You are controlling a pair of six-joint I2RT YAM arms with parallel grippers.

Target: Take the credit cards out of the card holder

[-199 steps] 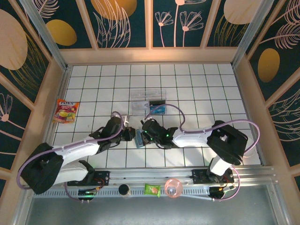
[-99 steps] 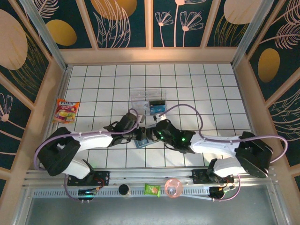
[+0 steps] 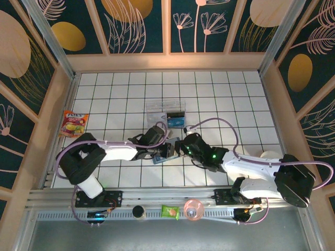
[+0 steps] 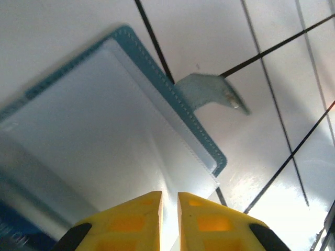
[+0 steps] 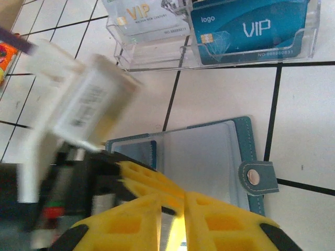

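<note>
- Both arms stretch low and meet mid-table. The left claw (image 4: 168, 208) and right claw (image 5: 175, 209) are each nearly pressed together, and I can't tell on what.
- The card holder (image 5: 201, 157) lies open and flat, teal-edged, at 6 o'clock from the clear tray (image 5: 246, 61) with the blue card (image 5: 248, 29).

Card holder (image 5: 204, 157) near edge hidden by jaws; left arm (image 5: 78, 104) blurred.

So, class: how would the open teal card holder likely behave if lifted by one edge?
Probably floppy: the card holder lies open and flat, thin, with soft stitched edges. Its glossy clear sleeves look slippery. The snap tab would likely dangle.
</note>
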